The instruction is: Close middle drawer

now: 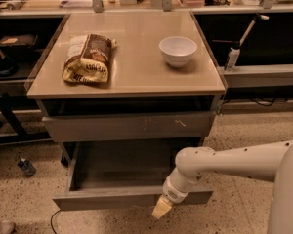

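The middle drawer (pixel 112 198) is a wide, shallow grey drawer with a plain front panel. It is pulled far out of the cabinet and its inside looks empty. Above it, the grey drawer front with small white scratch marks (pixel 129 126) stands slightly out. My gripper (pixel 161 208) is at the end of the white arm (pixel 224 162) that reaches in from the right. Its cream tip is against the front panel of the middle drawer, right of the panel's middle, and points down and to the left.
On the cabinet top (pixel 132 67) lie a brown snack bag (pixel 87 58) at the left and a white bowl (pixel 177 50) at the right. Shelving with clutter stands at both sides and behind. A small bottle (pixel 26 166) lies on the speckled floor at the left.
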Motion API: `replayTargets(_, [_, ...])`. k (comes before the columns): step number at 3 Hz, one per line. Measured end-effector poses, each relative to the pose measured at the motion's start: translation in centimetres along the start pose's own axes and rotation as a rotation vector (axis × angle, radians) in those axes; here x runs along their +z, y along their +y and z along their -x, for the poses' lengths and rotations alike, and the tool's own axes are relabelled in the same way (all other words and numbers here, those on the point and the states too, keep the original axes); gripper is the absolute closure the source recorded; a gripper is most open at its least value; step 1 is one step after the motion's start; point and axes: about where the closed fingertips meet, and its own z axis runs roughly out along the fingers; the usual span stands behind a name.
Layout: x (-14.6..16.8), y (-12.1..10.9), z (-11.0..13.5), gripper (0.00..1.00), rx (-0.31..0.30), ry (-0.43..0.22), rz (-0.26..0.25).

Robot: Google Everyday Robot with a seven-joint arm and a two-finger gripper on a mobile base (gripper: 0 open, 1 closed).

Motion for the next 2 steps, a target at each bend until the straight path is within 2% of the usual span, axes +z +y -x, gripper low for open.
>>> replayTargets(1, [0.0, 0.0, 0.0, 0.0, 0.0, 0.0, 0.0])
replayTargets(2, [0.01, 0.0, 0.0, 0.0, 0.0, 0.0, 0.0])
